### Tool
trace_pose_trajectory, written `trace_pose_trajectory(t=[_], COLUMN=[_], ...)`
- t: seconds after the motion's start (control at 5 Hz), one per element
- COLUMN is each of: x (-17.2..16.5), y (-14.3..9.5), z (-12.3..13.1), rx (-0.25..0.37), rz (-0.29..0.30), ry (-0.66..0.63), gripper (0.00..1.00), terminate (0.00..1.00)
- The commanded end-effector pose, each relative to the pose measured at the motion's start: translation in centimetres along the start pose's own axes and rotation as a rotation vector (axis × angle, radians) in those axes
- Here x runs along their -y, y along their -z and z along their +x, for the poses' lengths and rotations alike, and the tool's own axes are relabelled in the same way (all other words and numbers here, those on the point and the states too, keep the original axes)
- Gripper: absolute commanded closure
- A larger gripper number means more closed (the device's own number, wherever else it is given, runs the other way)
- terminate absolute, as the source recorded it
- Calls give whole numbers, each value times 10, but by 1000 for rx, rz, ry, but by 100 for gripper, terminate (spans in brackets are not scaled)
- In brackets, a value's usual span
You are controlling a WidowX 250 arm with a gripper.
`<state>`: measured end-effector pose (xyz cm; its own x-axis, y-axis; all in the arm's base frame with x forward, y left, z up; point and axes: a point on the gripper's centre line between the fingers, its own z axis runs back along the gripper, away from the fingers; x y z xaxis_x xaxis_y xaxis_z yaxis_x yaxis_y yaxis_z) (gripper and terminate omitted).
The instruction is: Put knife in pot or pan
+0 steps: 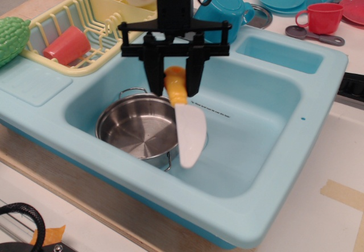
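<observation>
So the black gripper (174, 77) has its two fingers (153, 70) closed in on the yellow handle of the knife (185, 118), only as wide apart as the handle itself. The knife hangs in the air, white blade pointing down and tilted a bit toward the near side, tip over the right edge of the pot (139, 128). The pot is a shiny steel one with wire loop handles, sitting on the floor of the light blue sink (267, 144), left side, nothing in it. On the far left there's a yellow dish rack (96, 24) with a red cup (65, 44) in it. A teal cup (222, 13) sits behind the sink on the far rim.
</observation>
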<state>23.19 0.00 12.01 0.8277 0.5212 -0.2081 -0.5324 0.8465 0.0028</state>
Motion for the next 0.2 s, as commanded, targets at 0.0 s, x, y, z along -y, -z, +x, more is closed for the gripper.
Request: trace_pose_trajectory(t=[0.0], x=[-27], y=[-7], z=[-9], rx=[17], rz=[-23], ry=[-66], gripper=[100], terminate=[100])
